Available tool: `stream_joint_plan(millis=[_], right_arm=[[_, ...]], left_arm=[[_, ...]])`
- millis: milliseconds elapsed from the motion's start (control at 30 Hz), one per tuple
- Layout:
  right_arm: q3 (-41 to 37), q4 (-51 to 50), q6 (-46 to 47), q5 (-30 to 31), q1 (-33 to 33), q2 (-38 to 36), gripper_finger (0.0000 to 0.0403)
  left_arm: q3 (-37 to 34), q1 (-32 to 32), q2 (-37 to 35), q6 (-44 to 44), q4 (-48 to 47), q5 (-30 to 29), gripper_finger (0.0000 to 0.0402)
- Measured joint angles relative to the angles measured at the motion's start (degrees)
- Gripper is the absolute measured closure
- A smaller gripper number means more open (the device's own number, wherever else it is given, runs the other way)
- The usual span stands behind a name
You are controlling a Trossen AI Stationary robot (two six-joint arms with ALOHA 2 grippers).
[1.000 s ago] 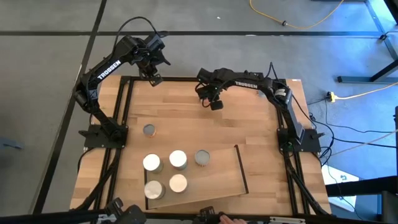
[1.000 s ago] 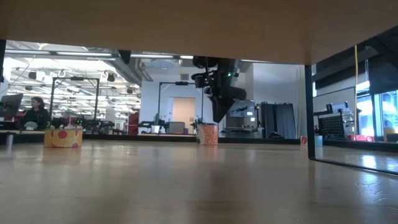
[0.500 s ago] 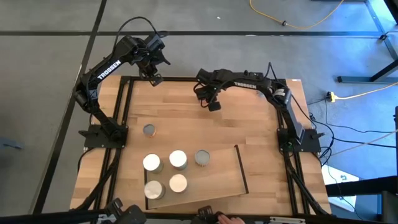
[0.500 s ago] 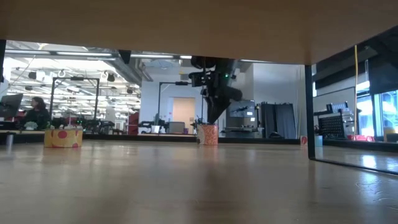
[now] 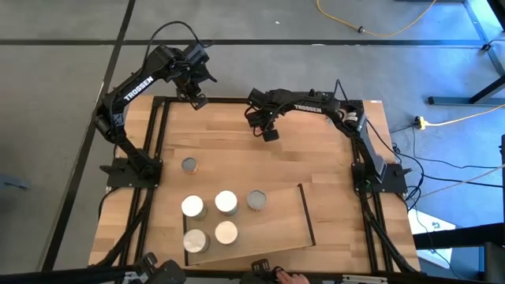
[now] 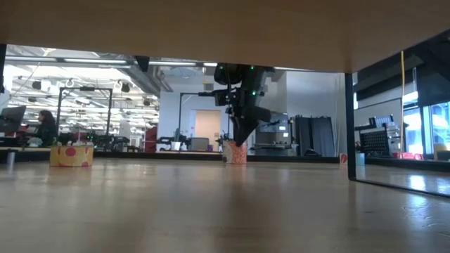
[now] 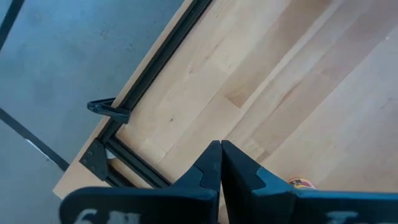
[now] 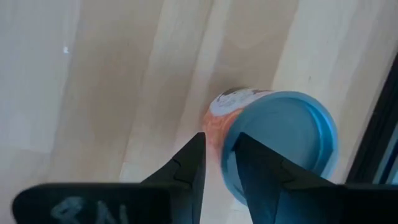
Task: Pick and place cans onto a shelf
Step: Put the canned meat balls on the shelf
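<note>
An orange-sided can with a blue lid (image 8: 280,140) stands upright near the table's far edge (image 6: 234,152). My right gripper (image 8: 217,146) is open and points down just above the lid's rim (image 6: 238,140), hiding the can in the high view (image 5: 269,135). Several cans with pale round tops (image 5: 226,202) stand on and beside the shelf (image 5: 276,229), a light-wood panel at the near edge. One grey-topped can (image 5: 189,165) stands alone at the left. My left gripper (image 5: 197,101) hangs shut over the far left corner (image 7: 220,144).
The table's black frame bar (image 8: 382,137) runs close behind the orange can. A yellow container with red dots (image 6: 72,154) shows at the far left in the low view. Bare wood (image 5: 316,158) lies between the far edge and the shelf.
My right gripper has come down toward the orange can and shifted slightly toward the table's left, its fingers staying apart.
</note>
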Motion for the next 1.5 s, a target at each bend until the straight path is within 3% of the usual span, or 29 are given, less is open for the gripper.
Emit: stream_joint_plan(millis=[100,267,533,733,1233,1367,1500], right_arm=[[-0.04,0.08,-0.02,0.02,-0.02,0.04,0.032],[-0.08,1.63,3.1,2.52,0.02,0.09,0.0387],[-0.31,-1.12,3.5,8.76,1.34,-2.01,0.0392],[4.45,-8.5,4.01,11.62,4.69,-6.48,0.0392],[26.58,-33.17,17.59,14.29,19.82,-15.86,0.0392],[31.22,-36.89,19.74,11.08,25.11,-15.77,0.0393],[30.78,-36.9,20.35,7.33,30.82,-16.9,0.0393]], left_arm=[[0.0,-0.07,0.0,-0.17,-0.02,0.12,0.0401],[0.0,-0.44,0.0,-0.37,0.03,0.12,0.0401],[0.0,-1.86,0.0,-0.64,-0.01,0.12,0.0401],[0.0,-3.22,0.0,-0.63,-0.02,0.12,0.0401],[0.0,-6.47,0.0,2.64,-0.03,0.12,0.0401],[0.0,-7.79,0.0,2.86,-0.01,0.12,0.0401],[0.0,-9.11,0.0,2.86,-0.03,0.12,0.0401]])
